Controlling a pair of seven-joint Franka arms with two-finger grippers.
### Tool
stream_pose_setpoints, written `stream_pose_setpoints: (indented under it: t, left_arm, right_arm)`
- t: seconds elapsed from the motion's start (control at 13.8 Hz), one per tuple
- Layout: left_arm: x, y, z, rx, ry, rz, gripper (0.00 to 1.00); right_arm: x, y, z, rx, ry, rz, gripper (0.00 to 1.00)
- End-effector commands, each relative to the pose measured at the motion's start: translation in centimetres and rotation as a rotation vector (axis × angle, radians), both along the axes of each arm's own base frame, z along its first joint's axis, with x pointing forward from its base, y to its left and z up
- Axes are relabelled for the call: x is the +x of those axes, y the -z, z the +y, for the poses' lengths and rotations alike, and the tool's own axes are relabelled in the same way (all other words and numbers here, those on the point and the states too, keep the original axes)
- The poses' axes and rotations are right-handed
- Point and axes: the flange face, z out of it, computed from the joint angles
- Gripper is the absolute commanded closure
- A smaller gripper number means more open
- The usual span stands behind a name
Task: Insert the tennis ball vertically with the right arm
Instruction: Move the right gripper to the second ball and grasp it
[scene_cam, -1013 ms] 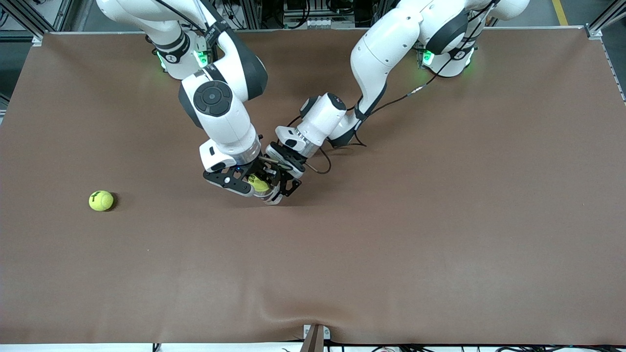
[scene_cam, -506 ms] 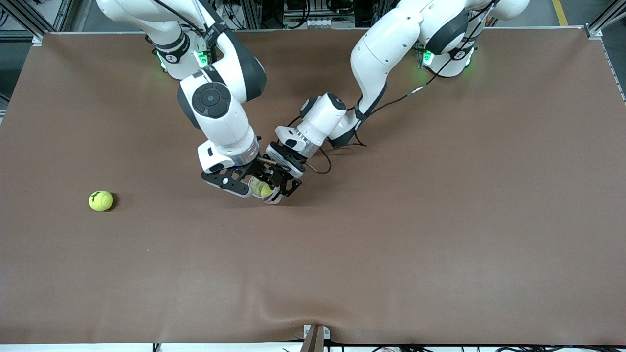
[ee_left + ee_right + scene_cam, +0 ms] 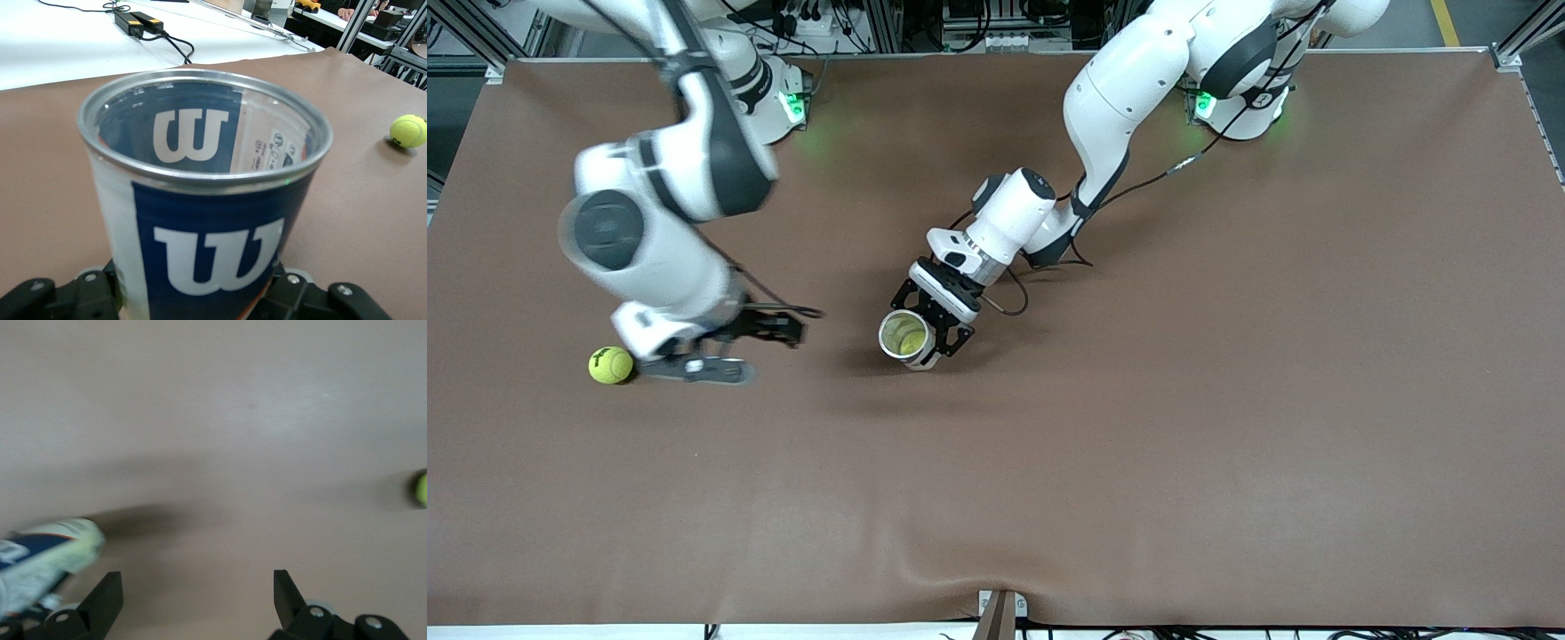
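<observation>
Right hand (image 3: 720,354) is spreading wide and empty, swinging off the can (image 3: 905,335) toward the loose tennis ball (image 3: 611,365) at its end of the worktop (image 3: 1227,400) — one ball (image 3: 912,342) now sitting inside the upright can — left hand (image 3: 941,322) gripping that can.

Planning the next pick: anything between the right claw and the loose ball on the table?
Nothing visible. The open right claw is still high above the table and short of the ball, bare table between them. The can, in the left claw, sits well clear.
</observation>
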Motion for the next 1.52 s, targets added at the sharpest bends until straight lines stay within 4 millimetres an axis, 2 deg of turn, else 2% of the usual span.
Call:
stream_pose_setpoints:
  t: [0.0,0.22,0.58,0.72,0.87,1.08,1.23,1.45]
  left_arm:
    - [-0.1,0.0,-0.3,-0.007,-0.009,-0.016,0.22]
    - [-0.1,0.0,-0.3,-0.007,-0.009,-0.016,0.2]
    - [-0.2,0.0,-0.3,-0.005,-0.006,-0.019,0.19]
    - [-0.1,0.0,-0.3,-0.004,-0.007,-0.02,0.15]
    - [-0.2,0.0,-0.4,-0.001,-0.002,-0.024,0.14]
    - [-0.2,0.0,-0.4,0.0,-0.001,-0.025,0.11]
    - [-0.3,0.0,-0.4,0.0,0.0,-0.025,0.08]
    - [-0.5,0.0,-0.6,-0.001,0.004,-0.024,0.03]
  right_arm:
    - [-0.5,0.2,-7.5,0.008,-0.074,0.047,0.0]
    - [-0.7,0.8,-16.2,0.032,-0.151,0.072,0.0]
    - [-2.0,4.9,-25.5,0.057,-0.178,0.081,0.0]
    - [-2.8,7.7,-28.6,0.056,-0.199,0.047,0.0]
    - [-3.6,10.5,-30.8,0.04,-0.231,-0.014,0.0]
    - [-3.8,14.5,-33.5,0.028,-0.251,-0.046,0.0]
    - [-4.3,17.6,-34.5,0.011,-0.269,-0.085,0.0]
    - [-4.8,20.6,-35.7,-0.002,-0.265,-0.112,0.0]
